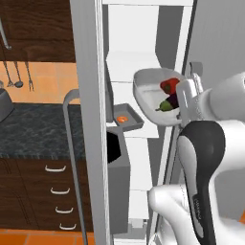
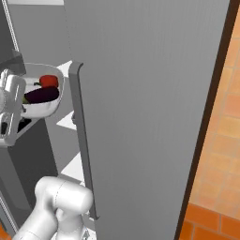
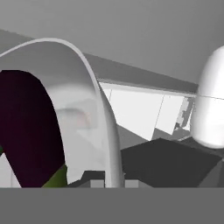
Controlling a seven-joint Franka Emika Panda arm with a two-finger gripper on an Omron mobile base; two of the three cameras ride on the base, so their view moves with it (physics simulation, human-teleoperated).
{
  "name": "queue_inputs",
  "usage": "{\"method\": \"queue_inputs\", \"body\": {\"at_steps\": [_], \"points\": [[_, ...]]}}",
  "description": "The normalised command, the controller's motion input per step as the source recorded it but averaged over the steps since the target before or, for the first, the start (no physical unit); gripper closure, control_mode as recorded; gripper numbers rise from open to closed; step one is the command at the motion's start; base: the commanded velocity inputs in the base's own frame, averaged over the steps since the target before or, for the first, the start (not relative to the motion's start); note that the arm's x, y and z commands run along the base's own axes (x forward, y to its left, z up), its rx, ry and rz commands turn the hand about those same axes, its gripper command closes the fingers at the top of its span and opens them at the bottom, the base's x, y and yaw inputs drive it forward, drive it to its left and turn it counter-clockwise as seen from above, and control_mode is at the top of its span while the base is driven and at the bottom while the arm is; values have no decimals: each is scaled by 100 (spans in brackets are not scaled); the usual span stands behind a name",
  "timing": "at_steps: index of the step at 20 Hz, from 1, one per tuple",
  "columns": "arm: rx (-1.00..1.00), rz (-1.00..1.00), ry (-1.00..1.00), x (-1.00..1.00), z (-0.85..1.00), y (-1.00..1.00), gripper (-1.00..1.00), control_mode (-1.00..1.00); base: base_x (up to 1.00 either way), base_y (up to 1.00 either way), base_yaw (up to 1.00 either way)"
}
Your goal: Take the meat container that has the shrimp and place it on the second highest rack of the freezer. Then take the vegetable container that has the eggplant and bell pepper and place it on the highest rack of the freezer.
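Arm: we see our white arm [image 1: 201,182] rising at 5 o'clock in the left base view, its dark joint nearest the camera, reaching up toward the open freezer.
Gripper: our gripper [image 1: 184,112] sits at the near rim of the vegetable container, fingers drawn together and clamped on that rim; in the right base view we see the hand [image 2: 10,110] at 9 o'clock against the bowl's edge.
Vegetable container: the white rounded-square bowl [image 1: 148,93] hangs tilted in the air in the freezer opening, raised clear of the shelves as far as we can tell. In the hand view its curved white wall [image 3: 94,109] arcs close across the left half.
Bowl contents: we see a red bell pepper [image 1: 168,85] and a dark purple eggplant [image 1: 168,103] with a green end, lying together inside the bowl, the pepper above the eggplant.
Meat container: the small shallow grey dish [image 1: 135,120] with one orange shrimp [image 1: 122,119] sits at 7 o'clock from the bowl, lower and farther in, resting on a white shelf of the freezer.
Freezer: its grey door [image 1: 88,119] stands open edge-on to us, long bar handle [image 1: 72,158] on it; the white interior [image 1: 129,38] with flat shelves lies behind the bowl.
Beyond: dark wooden drawers [image 1: 43,196] and a speckled dark counter [image 1: 38,129] at 9 o'clock.
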Motion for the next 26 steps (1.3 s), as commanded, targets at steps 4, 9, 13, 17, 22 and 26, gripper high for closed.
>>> {"method": "queue_inputs", "body": {"at_steps": [4,9,13,17,22,26], "points": [[0,0,0,100,22,24,100,-100,0,0,0],[0,1,0,100,8,9,100,-100,0,0,0],[0,0,0,100,0,0,100,-100,0,0,0],[0,0,0,100,0,0,100,-100,0,0,0],[0,0,1,89,0,0,100,-100,0,0,0],[1,0,-2,58,14,-5,100,-100,0,0,0]]}}
